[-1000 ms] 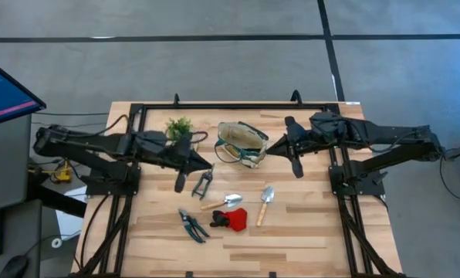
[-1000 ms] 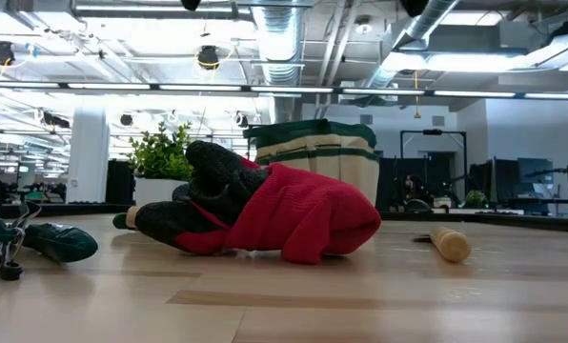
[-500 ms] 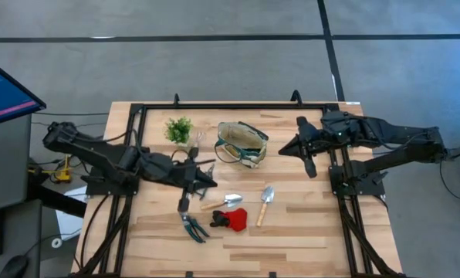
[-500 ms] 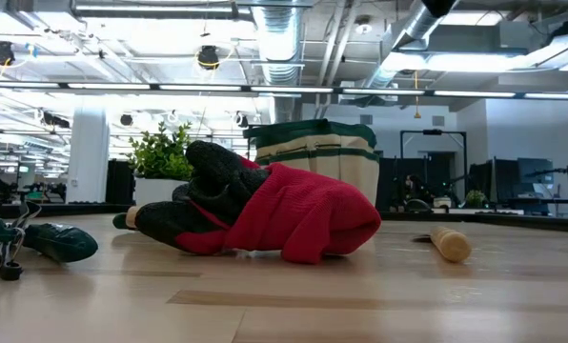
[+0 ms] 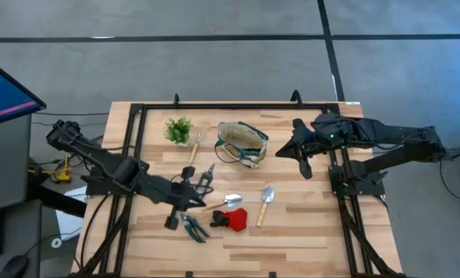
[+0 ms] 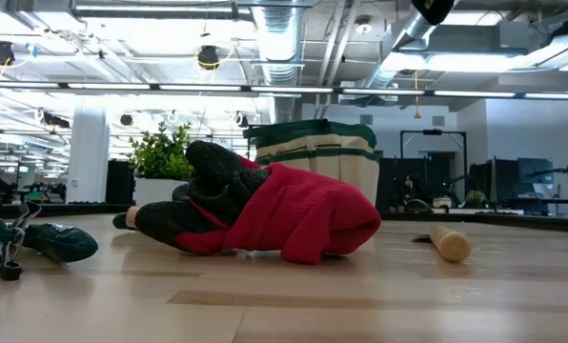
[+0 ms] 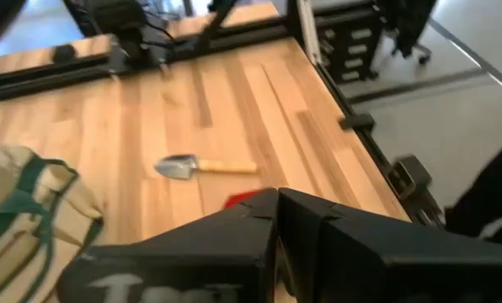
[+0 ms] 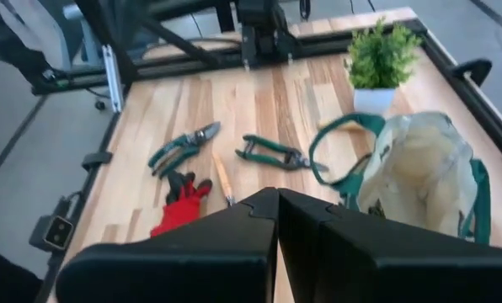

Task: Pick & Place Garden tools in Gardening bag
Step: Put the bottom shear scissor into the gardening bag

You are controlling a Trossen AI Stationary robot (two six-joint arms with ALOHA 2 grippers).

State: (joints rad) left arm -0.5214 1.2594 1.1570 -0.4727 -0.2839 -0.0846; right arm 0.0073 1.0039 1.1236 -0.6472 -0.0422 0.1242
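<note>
Shears: we count two pairs — one [image 5: 192, 225] at the table's front left, one [image 5: 205, 178] nearer the middle.
Trowels: two, the first [image 5: 265, 202] right of centre, the second [image 5: 225, 201] just left of it.
Red glove [image 5: 230, 219]: one, in front of the trowels.
Gardening bag [image 5: 241, 144]: one, empty-looking, at the back centre beside one potted plant [image 5: 179, 129].
Left gripper [image 5: 170, 222]: fingers pressed together, holding nothing — over the front shears.
Right gripper [image 5: 303, 171]: fingers together, empty, right of the bag.
</note>
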